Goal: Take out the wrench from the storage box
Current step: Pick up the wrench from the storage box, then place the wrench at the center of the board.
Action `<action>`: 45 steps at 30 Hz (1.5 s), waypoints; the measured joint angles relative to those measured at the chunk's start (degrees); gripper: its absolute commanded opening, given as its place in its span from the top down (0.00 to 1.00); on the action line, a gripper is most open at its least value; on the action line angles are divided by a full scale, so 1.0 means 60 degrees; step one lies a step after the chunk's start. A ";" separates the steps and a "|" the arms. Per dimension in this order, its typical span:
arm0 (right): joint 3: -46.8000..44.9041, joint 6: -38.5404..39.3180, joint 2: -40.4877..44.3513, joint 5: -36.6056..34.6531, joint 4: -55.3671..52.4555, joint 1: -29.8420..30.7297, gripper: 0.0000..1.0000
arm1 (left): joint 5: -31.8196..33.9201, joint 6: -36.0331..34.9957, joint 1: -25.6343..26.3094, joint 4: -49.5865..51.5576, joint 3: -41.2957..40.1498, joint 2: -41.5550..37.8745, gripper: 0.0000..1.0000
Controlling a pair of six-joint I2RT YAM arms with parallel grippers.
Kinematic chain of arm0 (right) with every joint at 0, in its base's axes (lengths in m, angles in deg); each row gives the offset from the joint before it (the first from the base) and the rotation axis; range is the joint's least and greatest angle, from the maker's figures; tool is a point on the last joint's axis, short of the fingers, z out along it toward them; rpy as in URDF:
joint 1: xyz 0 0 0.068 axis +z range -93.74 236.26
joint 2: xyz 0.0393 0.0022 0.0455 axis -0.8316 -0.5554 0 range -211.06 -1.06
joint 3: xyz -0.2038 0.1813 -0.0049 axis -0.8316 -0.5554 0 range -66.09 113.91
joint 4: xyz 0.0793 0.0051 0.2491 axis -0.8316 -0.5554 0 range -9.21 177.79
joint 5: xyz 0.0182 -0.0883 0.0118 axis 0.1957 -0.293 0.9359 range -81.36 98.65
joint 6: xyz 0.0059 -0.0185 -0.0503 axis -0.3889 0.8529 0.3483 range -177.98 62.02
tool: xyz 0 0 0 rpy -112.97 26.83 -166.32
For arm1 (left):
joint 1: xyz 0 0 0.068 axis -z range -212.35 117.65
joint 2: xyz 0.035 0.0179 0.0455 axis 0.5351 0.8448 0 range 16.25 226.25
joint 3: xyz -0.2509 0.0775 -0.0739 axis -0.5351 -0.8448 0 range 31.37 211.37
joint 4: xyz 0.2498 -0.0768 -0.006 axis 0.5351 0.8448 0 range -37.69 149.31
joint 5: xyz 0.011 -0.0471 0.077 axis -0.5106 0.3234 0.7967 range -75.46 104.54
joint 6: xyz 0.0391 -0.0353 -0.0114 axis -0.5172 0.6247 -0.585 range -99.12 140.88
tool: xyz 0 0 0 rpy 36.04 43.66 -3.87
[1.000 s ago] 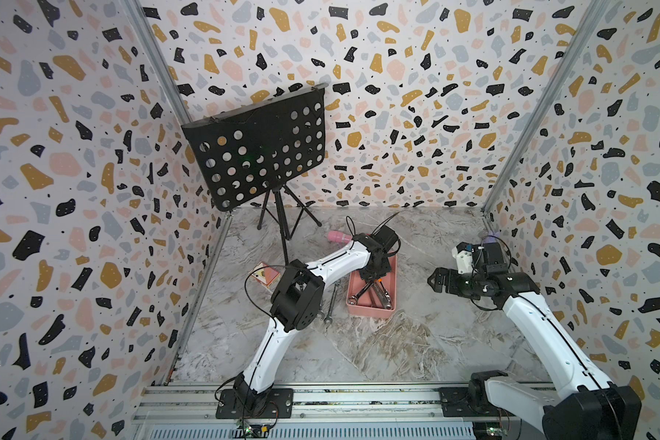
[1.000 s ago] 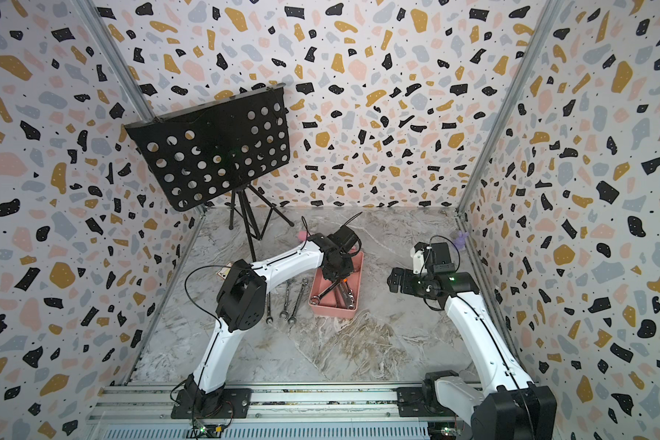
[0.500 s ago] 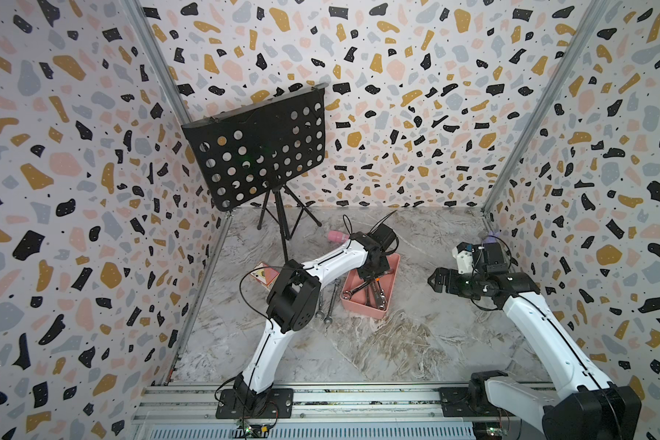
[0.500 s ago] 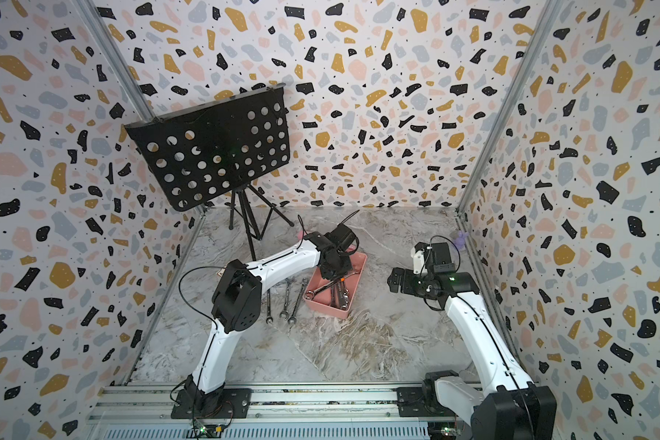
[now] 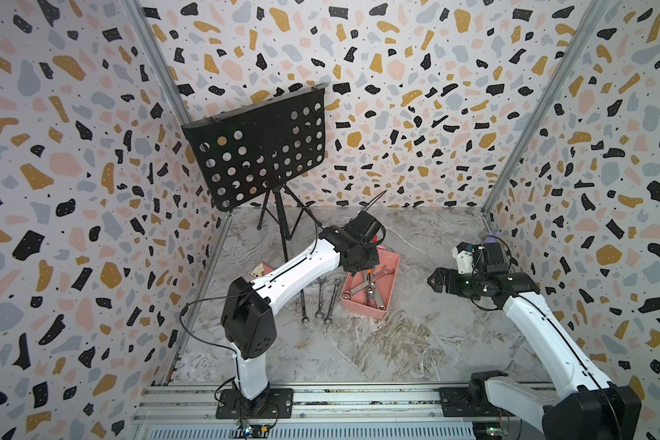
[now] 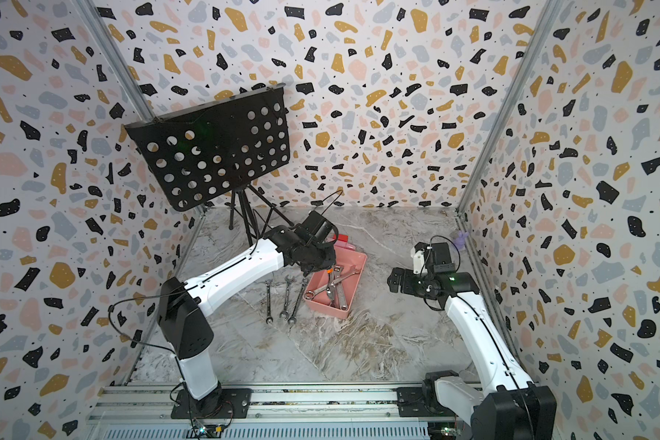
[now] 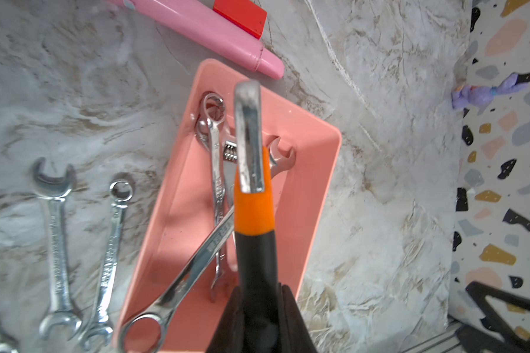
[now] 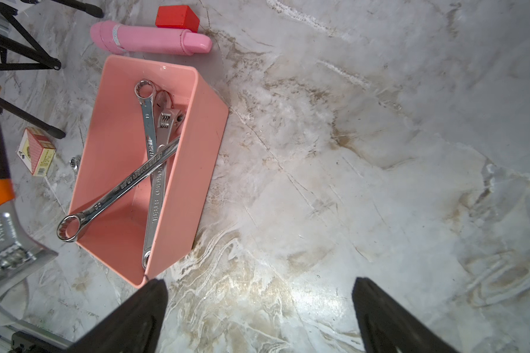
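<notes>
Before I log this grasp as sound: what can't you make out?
- The held wrench: blurred in the left wrist view, cut by the right wrist view's edge.
- The left gripper: too small and dark in both top views.
- The box: one corner behind the left arm there.

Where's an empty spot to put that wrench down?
Bare floor lies between the storage box and the right hand, and in front of the box toward the rail. Crowded: three wrenches left of the box, pink stick and red block behind it.
</notes>
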 measured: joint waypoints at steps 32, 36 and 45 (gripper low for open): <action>-0.0361 -0.0412 0.0306 0.0929 0.0634 0.0000 0.00 | -0.1115 -0.6167 -0.5563 -0.1876 -0.6812 -0.1738 1.00; -0.0397 -0.0437 0.0353 0.0925 0.0612 0.0000 0.00 | -0.1122 -0.6175 -0.5654 -0.2065 -0.6812 -0.1501 1.00; -0.0412 -0.0441 0.0342 0.0922 0.0608 0.0000 0.00 | -0.1111 -0.6178 -0.5767 -0.2186 -0.6812 -0.1290 0.77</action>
